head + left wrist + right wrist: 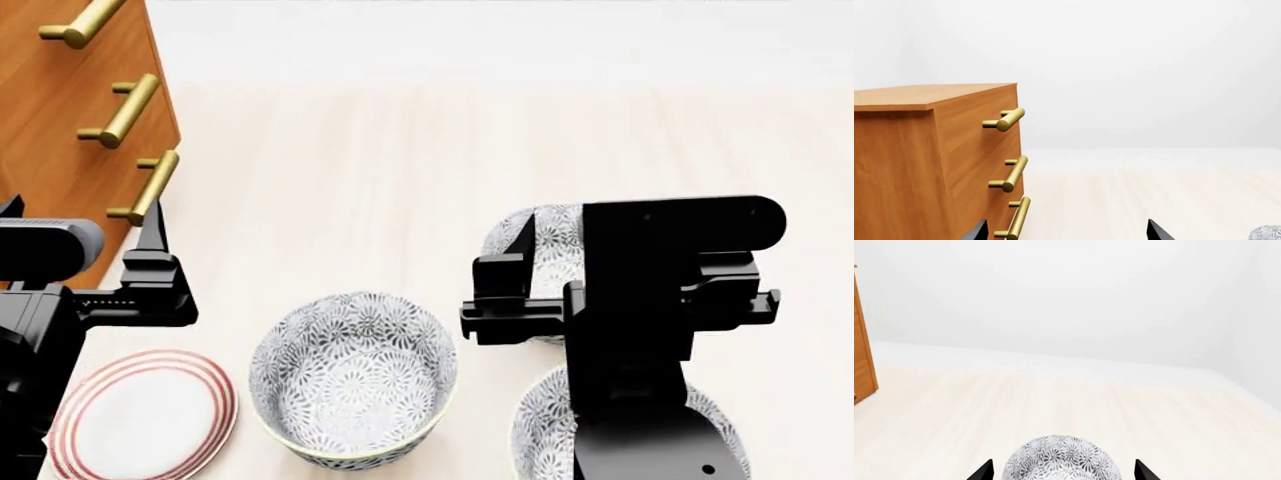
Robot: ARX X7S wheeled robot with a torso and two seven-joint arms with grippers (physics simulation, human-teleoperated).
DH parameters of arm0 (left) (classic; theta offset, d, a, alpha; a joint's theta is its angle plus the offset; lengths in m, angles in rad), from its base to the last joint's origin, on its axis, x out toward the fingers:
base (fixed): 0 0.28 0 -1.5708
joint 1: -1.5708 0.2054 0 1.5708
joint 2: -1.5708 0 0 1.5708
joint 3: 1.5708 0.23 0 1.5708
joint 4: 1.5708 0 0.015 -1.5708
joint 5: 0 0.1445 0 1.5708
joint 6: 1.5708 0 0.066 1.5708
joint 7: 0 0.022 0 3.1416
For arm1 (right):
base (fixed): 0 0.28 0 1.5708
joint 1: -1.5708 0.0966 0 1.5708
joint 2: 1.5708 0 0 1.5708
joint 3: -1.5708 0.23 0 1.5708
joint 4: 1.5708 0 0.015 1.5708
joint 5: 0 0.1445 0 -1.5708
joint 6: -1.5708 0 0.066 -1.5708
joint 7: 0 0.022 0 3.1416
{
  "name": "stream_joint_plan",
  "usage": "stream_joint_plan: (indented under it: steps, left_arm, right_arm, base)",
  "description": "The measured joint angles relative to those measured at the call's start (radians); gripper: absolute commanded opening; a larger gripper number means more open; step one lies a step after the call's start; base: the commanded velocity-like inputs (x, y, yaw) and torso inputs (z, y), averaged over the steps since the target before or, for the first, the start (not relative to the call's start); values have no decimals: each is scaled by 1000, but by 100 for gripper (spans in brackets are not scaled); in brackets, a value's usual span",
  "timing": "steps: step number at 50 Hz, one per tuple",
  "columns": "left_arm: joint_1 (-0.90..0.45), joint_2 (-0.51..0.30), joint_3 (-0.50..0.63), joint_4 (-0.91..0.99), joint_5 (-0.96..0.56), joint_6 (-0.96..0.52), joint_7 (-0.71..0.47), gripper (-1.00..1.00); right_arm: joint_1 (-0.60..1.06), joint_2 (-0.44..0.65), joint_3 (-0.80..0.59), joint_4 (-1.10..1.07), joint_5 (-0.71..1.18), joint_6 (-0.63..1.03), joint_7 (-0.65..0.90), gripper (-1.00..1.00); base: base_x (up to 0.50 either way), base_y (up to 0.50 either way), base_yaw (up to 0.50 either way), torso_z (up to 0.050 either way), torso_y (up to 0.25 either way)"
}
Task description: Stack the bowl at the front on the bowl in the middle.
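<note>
All three views are bright and evenly lit, with a soft, diffuse light and no visible lamp. Shadows are faint: the pale counter (400, 170) shows only slight darkening under the bowls. The brass handles (1009, 120) carry a mild sheen, without harsh glare. The white walls wash out almost to blankness in both wrist views. Edges stay crisp throughout, with no motion blur, no defocus and no bending at the frame borders.

The head camera looks steeply down beside the drawer chest (67, 120); both wrist cameras face level, sharing it.
</note>
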Motion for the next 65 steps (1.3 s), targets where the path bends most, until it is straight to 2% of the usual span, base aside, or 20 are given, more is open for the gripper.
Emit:
stream_joint_plan:
  steps: [13, 28, 37, 51, 65]
  left_arm:
    - [3, -5, 8, -5, -5, 5, -7, 100]
    - [2, -10, 14, -5, -13, 5, -17, 100]
    - [-1, -15, 12, 1, -19, -6, -24, 100]
    - [-5, -22, 11, 13, -32, -19, -31, 100]
    - [-9, -28, 15, 8, -40, -16, -34, 100]
  right_arm:
    - [-3, 6, -7, 1, 4, -2, 5, 100]
    - [8, -1, 5, 13, 10, 12, 28, 100]
    - [108, -4, 58, 43, 27, 121, 52, 100]
    - [369, 29, 148, 325, 62, 305, 27, 100]
    - [596, 65, 136, 724, 53, 334, -17, 100]
  base:
    - [500, 0, 0, 0, 1]
    - [8, 0, 0, 0, 0]
    - [0, 0, 0, 0, 0]
    - [0, 0, 0, 0, 0]
    - [0, 0, 0, 0, 0]
